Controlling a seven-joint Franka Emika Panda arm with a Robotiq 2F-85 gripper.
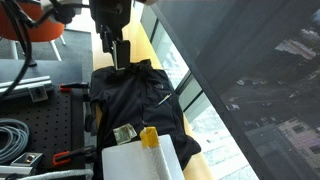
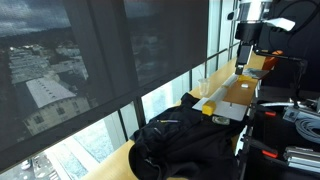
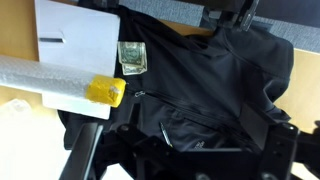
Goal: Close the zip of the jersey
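The black jersey (image 1: 132, 100) lies rumpled on the bench, also seen in an exterior view (image 2: 185, 145) and filling the wrist view (image 3: 210, 80). Its zip (image 3: 165, 133) shows as a thin dark line with a small silvery-white pull tab, and a pen is a pale streak in an exterior view (image 1: 160, 98). My gripper (image 1: 119, 58) hangs open above the jersey's far edge, with nothing between its fingers. It stands high at the far end in an exterior view (image 2: 245, 52). In the wrist view the gripper (image 3: 190, 168) is a dark shape along the bottom edge.
A white box (image 3: 75, 45) with a yellow piece (image 3: 105, 92) rests against the jersey's near side. A folded dollar bill (image 3: 131, 57) lies beside it. Cables (image 1: 12, 135) and red clamps (image 1: 70, 88) sit on the black perforated board. The window blind (image 1: 240, 60) runs alongside the wooden bench (image 1: 140, 40).
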